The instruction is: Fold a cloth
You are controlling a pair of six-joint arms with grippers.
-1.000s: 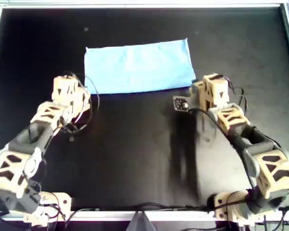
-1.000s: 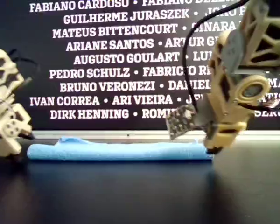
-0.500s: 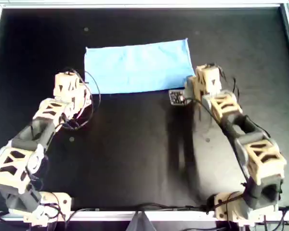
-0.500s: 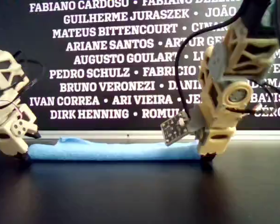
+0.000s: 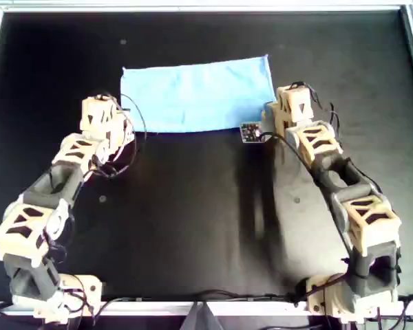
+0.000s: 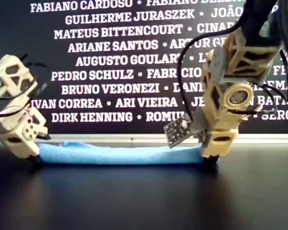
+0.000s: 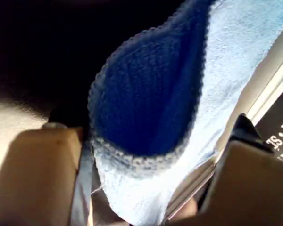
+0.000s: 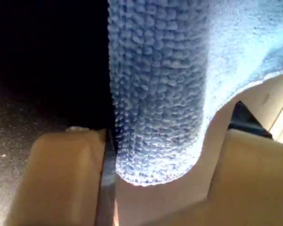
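The cloth point(image 5: 196, 93) is a light-blue folded rectangle lying flat on the black mat, toward the far side in the overhead view. In the exterior view the cloth point(image 6: 120, 154) shows as a low blue strip. My left gripper point(image 5: 118, 128) is down at its near corner on the overhead view's left, open. In the left wrist view the corner of the cloth point(image 7: 146, 103) sits between the fingers of the left gripper point(image 7: 151, 188), its layers parted. My right gripper point(image 5: 270, 122) is open at the near corner on the overhead view's right. The right wrist view shows the cloth point(image 8: 160, 94) inside the right gripper point(image 8: 160, 183).
A silver frame point(image 5: 193, 5) borders the black mat. A dark banner with white names point(image 6: 110, 60) stands behind the table. A small circuit board point(image 5: 250, 132) juts from the right wrist beside the cloth's near edge. Both arms stretch in from the near side of the overhead view.
Both grippers moved in toward the cloth's near corners and dropped to the mat. Each now has a corner between its fingers. The cloth has not shifted.
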